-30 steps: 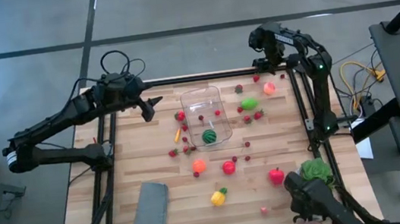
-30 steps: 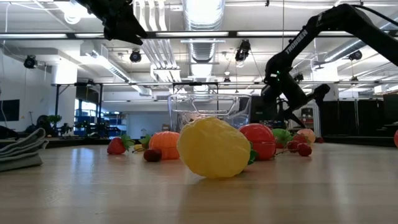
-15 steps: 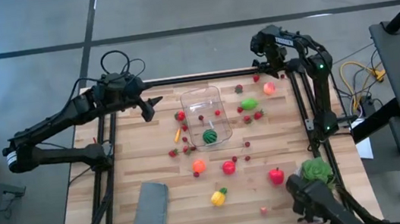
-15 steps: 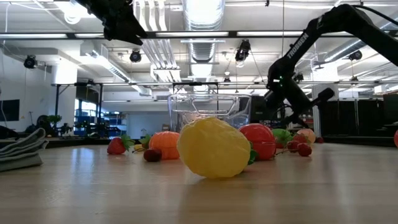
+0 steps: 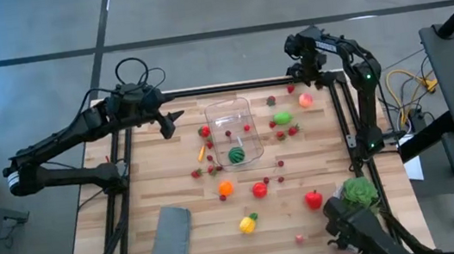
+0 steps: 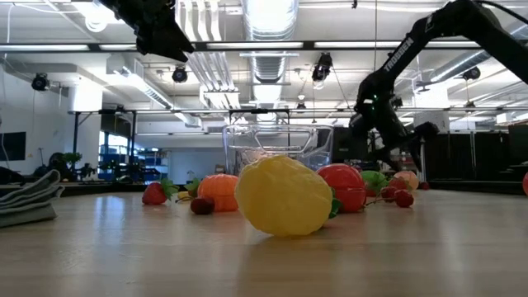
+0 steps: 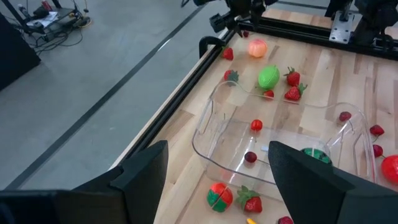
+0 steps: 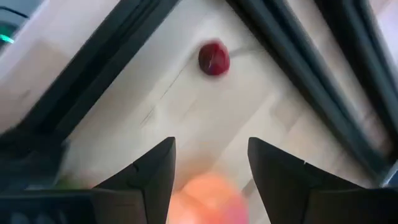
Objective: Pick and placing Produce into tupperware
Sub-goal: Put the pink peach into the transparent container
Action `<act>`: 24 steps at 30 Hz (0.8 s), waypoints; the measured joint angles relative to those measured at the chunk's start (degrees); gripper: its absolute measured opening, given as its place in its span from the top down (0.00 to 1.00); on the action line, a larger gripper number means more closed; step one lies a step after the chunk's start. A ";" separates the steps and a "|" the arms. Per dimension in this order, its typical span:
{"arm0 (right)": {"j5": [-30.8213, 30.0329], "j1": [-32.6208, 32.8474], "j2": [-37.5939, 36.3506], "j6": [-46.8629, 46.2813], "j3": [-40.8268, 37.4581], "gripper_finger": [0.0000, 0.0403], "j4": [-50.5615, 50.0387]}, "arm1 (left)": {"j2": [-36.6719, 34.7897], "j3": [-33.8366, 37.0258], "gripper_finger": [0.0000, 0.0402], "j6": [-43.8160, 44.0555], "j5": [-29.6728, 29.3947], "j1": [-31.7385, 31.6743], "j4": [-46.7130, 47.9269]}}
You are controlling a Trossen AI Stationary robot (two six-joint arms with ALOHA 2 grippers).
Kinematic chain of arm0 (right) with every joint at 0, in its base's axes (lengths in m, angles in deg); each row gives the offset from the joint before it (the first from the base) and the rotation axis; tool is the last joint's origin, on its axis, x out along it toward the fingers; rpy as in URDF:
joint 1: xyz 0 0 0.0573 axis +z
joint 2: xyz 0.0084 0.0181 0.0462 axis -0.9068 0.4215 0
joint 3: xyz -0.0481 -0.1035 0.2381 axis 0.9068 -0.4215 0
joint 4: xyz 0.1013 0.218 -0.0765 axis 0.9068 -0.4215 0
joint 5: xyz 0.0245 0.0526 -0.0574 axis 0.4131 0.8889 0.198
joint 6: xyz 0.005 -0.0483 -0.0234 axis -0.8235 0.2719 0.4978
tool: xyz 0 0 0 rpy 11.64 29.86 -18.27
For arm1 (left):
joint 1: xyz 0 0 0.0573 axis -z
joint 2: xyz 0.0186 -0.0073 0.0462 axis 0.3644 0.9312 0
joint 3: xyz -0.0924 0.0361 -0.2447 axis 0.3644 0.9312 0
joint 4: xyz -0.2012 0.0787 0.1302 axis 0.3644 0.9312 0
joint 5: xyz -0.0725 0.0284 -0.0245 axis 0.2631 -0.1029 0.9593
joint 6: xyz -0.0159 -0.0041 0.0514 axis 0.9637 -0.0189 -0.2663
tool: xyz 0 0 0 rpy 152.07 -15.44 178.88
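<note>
The clear tupperware (image 5: 226,106) stands mid-table and holds a green striped fruit (image 5: 237,153) and two red berries. Produce lies scattered around it on the wood. A pink peach (image 5: 305,99) rests near the far right corner. My right gripper (image 5: 303,84) points down just behind the peach; in the right wrist view its fingers stand open (image 8: 210,155) with the peach (image 8: 208,196) seen between them. A red berry (image 8: 214,58) lies beyond. My left gripper (image 5: 172,121) hangs open in the air left of the tupperware (image 7: 211,118), holding nothing. My right gripper is beside the peach, not around it. The peach lies on the table. Whether the fingers touch it I cannot tell.
A folded grey cloth (image 5: 170,242) lies near the front left. A green plant (image 5: 359,190) stands at the right edge. Black frame rails (image 5: 338,113) run along the table's sides and back. A yellow fruit (image 5: 247,223), red fruits and an orange one lie in front of the tupperware.
My right gripper has rolled about its own axis while staying beside the pink peach by the far right corner. The produce and the tupperware have kept their places.
</note>
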 joint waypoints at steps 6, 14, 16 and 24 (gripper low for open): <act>-3.90 5.00 -5.44 -22.06 -0.59 0.52 -2.77 | 0.17 0.00 0.35 0.00 0.00 0.00 -0.16; -12.37 11.43 -11.73 -53.46 -5.92 0.52 -0.13 | -0.30 0.00 0.35 -0.02 0.00 0.00 0.39; -11.13 10.25 -12.34 -52.65 -8.01 0.52 1.28 | -0.75 0.00 0.35 -0.02 0.00 0.00 0.89; -5.74 7.97 -12.60 -53.37 -14.38 0.52 11.96 | -1.01 0.00 0.35 0.40 -0.02 0.00 0.93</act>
